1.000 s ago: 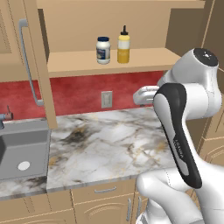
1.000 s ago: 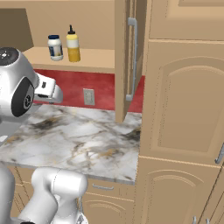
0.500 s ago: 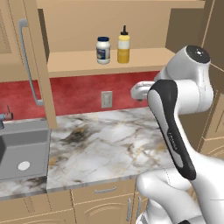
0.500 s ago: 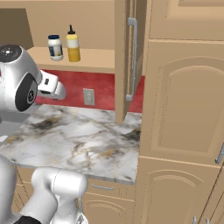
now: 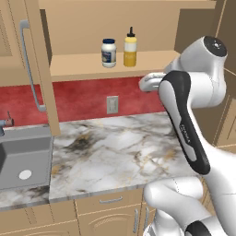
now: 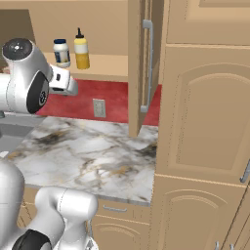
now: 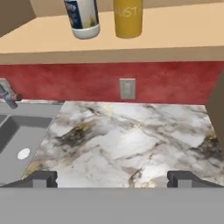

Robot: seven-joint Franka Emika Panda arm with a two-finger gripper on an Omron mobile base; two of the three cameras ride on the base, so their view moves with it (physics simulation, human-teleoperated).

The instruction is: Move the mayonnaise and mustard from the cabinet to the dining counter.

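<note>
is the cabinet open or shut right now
Open. The cabinet doors are swung wide, so the mayonnaise and mustard stand in plain sight on its shelf.

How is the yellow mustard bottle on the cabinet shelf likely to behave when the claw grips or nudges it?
The mustard is tall and narrow, so a nudge near its black nozzle would probably tip it. It looks like a squeeze bottle, so its sides may give slightly under grip. It stands close beside the mayonnaise, so a tilt that way could well knock the jar.
</note>
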